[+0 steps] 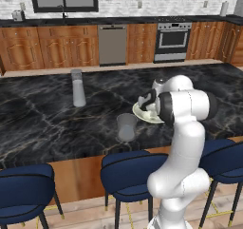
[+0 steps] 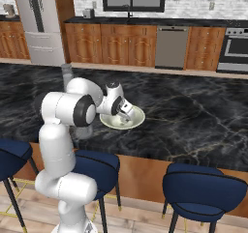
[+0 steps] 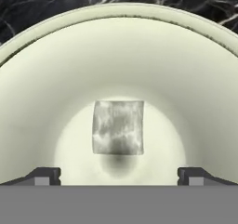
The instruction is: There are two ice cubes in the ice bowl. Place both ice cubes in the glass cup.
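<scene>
The ice bowl [image 3: 56, 79], wide and cream, lies right under the hand, and one whitish ice cube [image 3: 118, 127] rests in its middle. My gripper [image 3: 119, 175] hangs just above that cube, open, its fingertips [image 3: 44, 175] wide apart on either side and holding nothing. From the base, the gripper [image 1: 144, 104] dips into the ice bowl [image 1: 142, 115] on the dark counter. The glass cup [image 1: 126, 127], a short grey tumbler, stands just left of the bowl, nearer the counter's front edge. From the other side, the gripper [image 2: 127, 112] is over the ice bowl [image 2: 138, 118].
A taller narrow clear vessel [image 1: 78, 88] stands farther back left on the black marble counter [image 1: 42, 119]. Blue stools [image 1: 128, 168] line the counter's near edge below the arm. Cabinets and an oven [image 1: 172, 40] stand along the far wall.
</scene>
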